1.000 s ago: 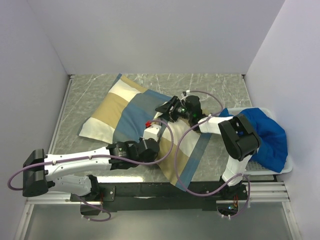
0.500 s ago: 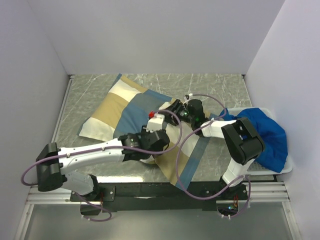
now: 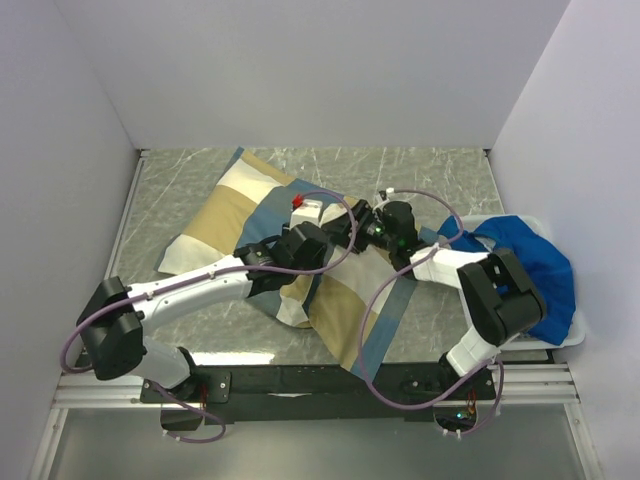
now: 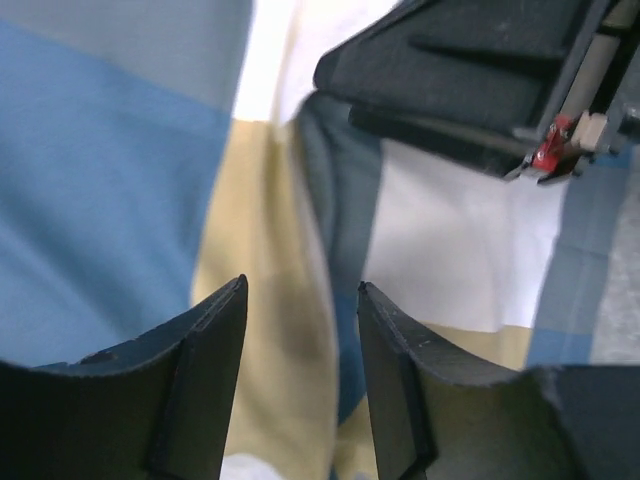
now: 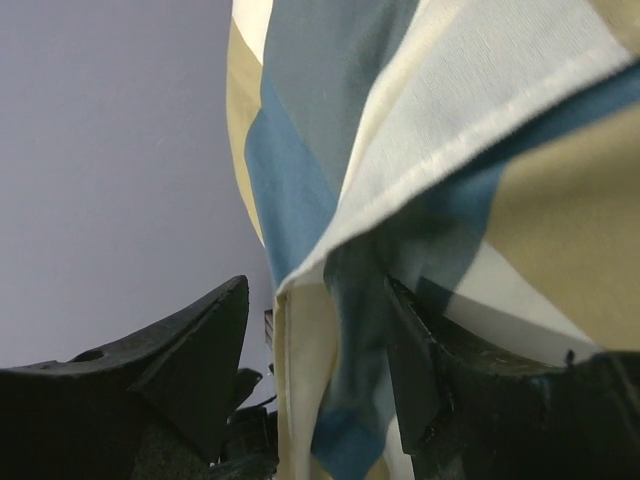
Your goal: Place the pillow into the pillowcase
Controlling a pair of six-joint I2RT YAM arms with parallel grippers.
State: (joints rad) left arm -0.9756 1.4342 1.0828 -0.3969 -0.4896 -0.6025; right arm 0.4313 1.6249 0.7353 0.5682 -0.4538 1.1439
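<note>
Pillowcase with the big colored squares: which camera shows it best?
The top external view: the pillowcase lies spread on the table, mostly in sight. Both wrist views show only close patches and folds of it.

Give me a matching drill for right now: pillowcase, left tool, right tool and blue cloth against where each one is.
Things:
1. pillowcase
2. left tool
3. right tool
4. blue cloth

Places:
A. heaped in the white tray at the right
B. fingers apart, over a tan and blue fold
C. spread on the marbled table
D. a hemmed fabric edge hangs between its fingers

Pairs: 1-C, 2-B, 3-D, 4-A
</note>
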